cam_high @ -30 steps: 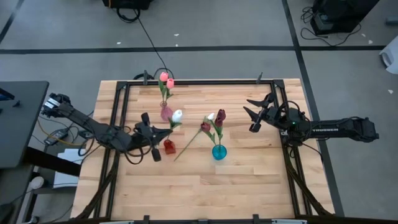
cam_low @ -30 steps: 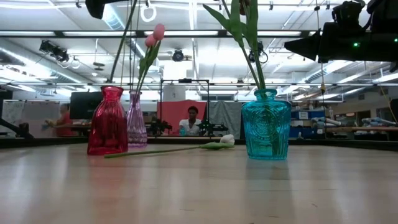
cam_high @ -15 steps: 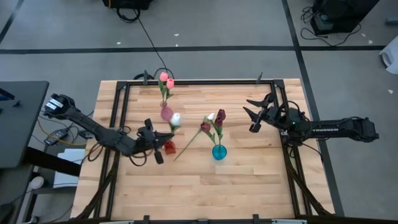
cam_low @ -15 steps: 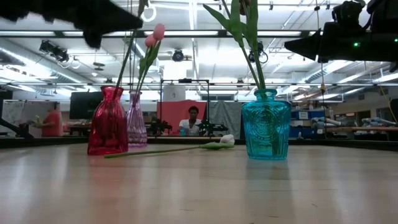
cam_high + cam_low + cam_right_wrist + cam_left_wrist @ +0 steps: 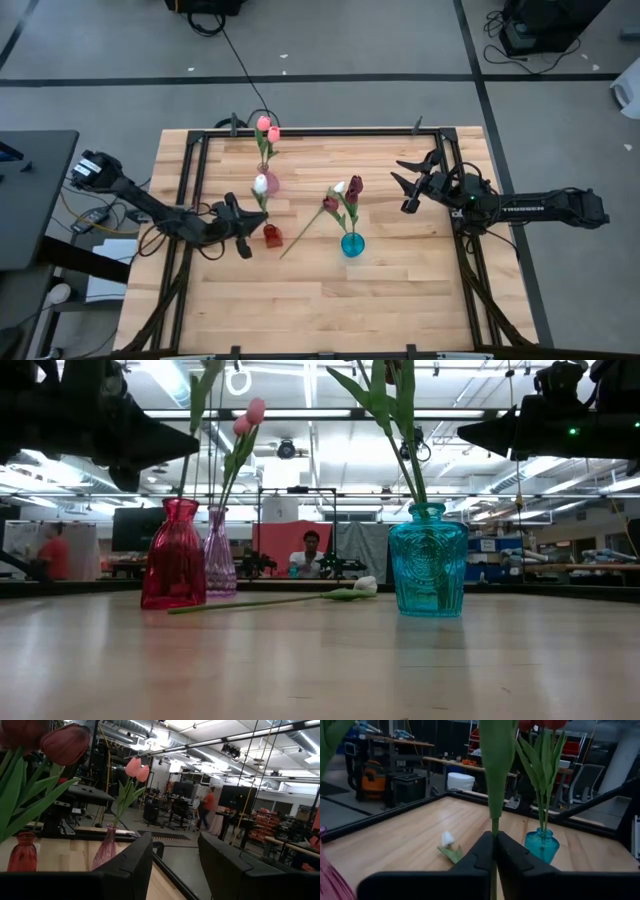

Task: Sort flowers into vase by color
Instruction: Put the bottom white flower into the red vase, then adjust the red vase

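Workshop hall around a wooden table

Grey floor point(image 5: 330, 50) crossed by dark tape lines fills the high view's top; in the low view ceiling strip lights point(image 5: 300, 415) run across the upper frame, a seated person point(image 5: 311, 552) at centre; in the left wrist view, an orange vacuum point(image 5: 372, 779) upper left.

On the pale wooden counter point(image 5: 300, 300), the left gripper point(image 5: 243, 217) holds a white tulip point(image 5: 261, 184) above a small red glass vase point(image 5: 271, 235). A clear pinkish vase point(image 5: 269, 183) carries two pink tulips point(image 5: 267, 129). A teal glass vase point(image 5: 352, 244) holds maroon tulips point(image 5: 353, 186). The right gripper point(image 5: 403, 184) hovers apart, jaws spread.
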Controlling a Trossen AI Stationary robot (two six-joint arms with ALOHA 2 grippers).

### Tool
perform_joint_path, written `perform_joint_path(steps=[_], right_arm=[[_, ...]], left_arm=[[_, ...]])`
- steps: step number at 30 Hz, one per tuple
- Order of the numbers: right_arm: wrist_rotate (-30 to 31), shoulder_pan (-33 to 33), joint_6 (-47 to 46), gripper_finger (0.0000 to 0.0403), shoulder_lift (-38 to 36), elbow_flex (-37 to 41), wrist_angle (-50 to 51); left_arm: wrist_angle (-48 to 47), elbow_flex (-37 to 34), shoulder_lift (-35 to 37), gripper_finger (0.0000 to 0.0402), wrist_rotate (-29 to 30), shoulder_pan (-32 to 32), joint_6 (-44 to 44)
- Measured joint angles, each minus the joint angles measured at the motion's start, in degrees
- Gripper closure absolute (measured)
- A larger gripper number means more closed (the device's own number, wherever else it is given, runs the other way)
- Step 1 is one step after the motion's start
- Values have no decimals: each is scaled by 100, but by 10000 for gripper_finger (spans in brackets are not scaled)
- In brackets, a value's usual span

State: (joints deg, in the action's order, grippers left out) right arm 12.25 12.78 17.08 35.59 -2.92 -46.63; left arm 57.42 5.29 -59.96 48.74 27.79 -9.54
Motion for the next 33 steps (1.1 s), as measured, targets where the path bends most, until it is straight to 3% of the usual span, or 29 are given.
perform_joint_path(steps=[11,17,23,28,33], right_arm=[[-6,0,0,234,0,0,27],[-5,-2,0,234,2,0,95],[-7,0,-37,234,0,0,118],[-15,0,-39,234,2,0,116],[-17,0,-45,234,0,0,111]], left_arm=[[-145,75,0,243,-159,176,-151],[-1432,520,9,243,294,649,-335],[-3773,1420,220,263,1034,1033,-965],[-5319,2418,159,279,224,1057,-2088],[-5432,3166,-667,290,-786,1008,-2546]])
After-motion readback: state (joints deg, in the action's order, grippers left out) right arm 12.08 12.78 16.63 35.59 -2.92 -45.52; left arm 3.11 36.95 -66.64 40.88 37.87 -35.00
